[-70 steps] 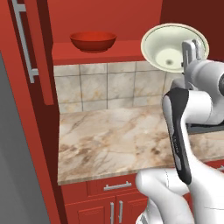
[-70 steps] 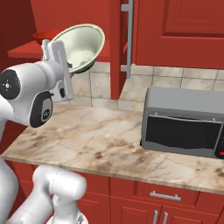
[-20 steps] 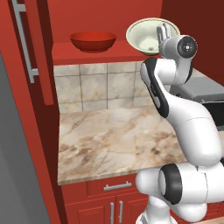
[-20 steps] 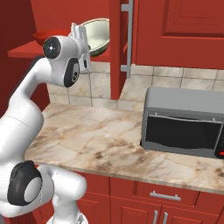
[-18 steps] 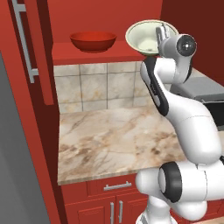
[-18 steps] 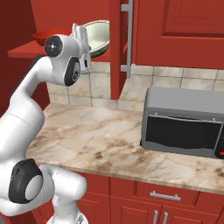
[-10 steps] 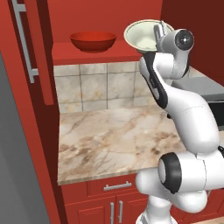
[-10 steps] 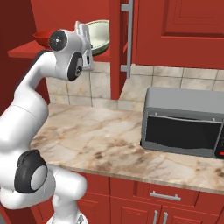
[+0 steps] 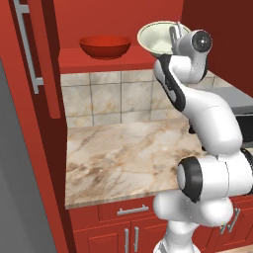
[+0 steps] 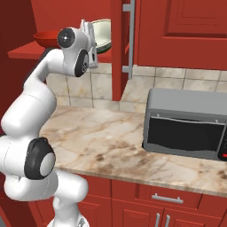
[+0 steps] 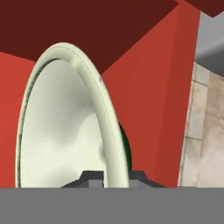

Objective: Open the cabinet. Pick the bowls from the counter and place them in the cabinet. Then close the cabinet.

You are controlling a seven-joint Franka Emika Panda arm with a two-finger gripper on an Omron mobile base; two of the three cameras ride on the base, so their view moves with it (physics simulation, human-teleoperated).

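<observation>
While gripper [image 11: 110, 177] clamps pale bowl [image 9: 157, 38] rim, bowl seemingly clears shelf [image 9: 99, 61] edge beside red bowl [image 9: 105, 46].

Red kitchen corner, tiled wall showing behind the worktop

A square-tiled beige backsplash [image 9: 108, 99] is running along the wall, with red wall panels rising above it. Low red base cabinets [image 10: 177, 204] with short silver handles are sitting along the bottom. A grey microwave [image 10: 186, 126] with a dark glass door is standing to the right. A flat grey surface [image 9: 20, 197] is occupying the left foreground. Even, soft light is falling everywhere.
</observation>
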